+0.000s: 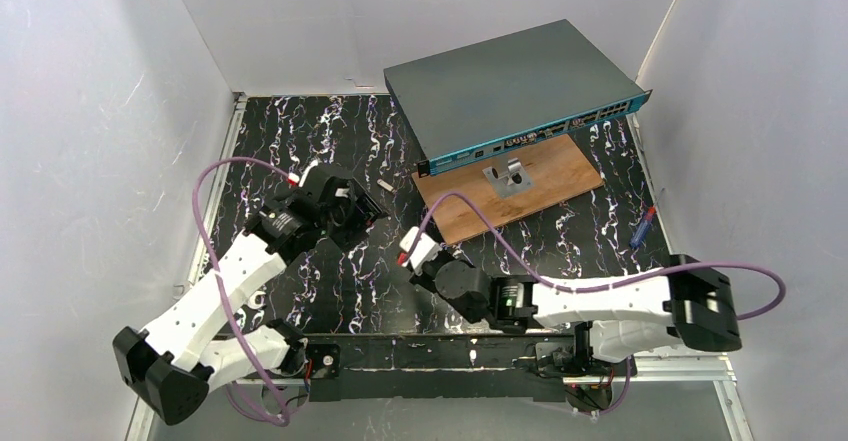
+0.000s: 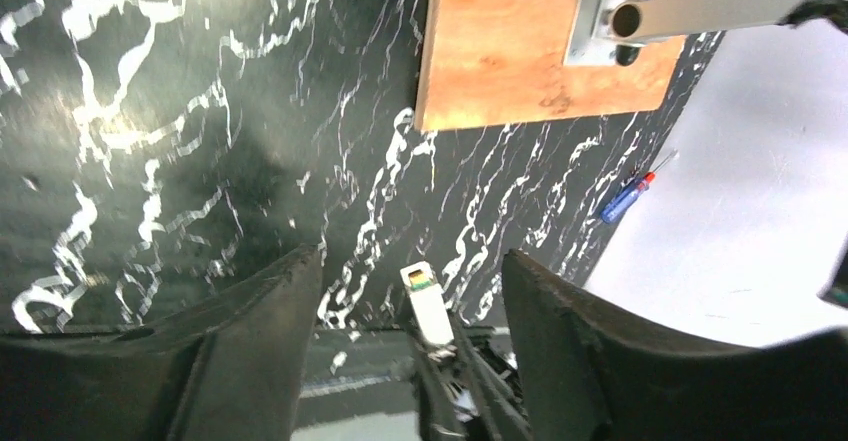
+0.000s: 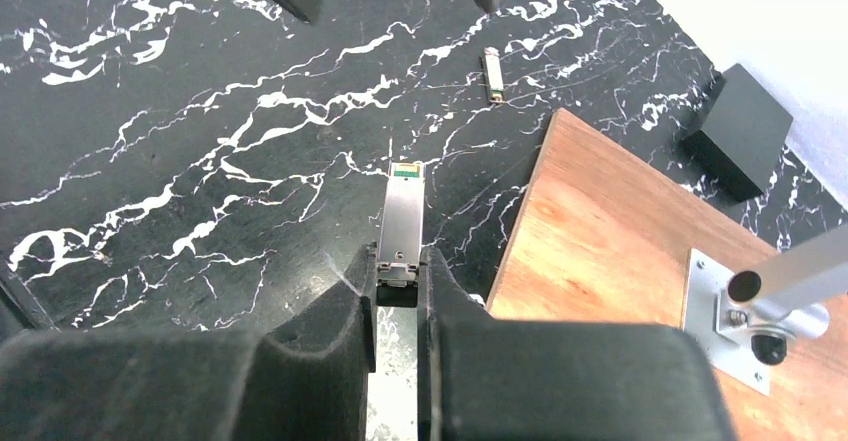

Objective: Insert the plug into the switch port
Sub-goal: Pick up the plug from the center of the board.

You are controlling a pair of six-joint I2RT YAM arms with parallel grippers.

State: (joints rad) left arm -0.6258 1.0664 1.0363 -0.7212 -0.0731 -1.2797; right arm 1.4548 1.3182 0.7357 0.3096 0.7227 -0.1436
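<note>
Plug (image 3: 402, 221): silver module, rear end pinched in right gripper (image 3: 398, 273), jaws closed on it, nose over black marble table (image 3: 150, 111), beside wooden board (image 3: 600, 231). Switch (image 1: 510, 91) at board's far edge, well apart from plug. Left gripper (image 2: 410, 261) jaws spread, empty. Second module (image 3: 491, 71) lies loose, possibly a spare.

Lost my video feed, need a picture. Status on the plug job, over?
Left gripper open, empty. Right gripper shut on plug. Switch across the table, plug well short of its ports. Metal post on wooden board stands before them.
</note>
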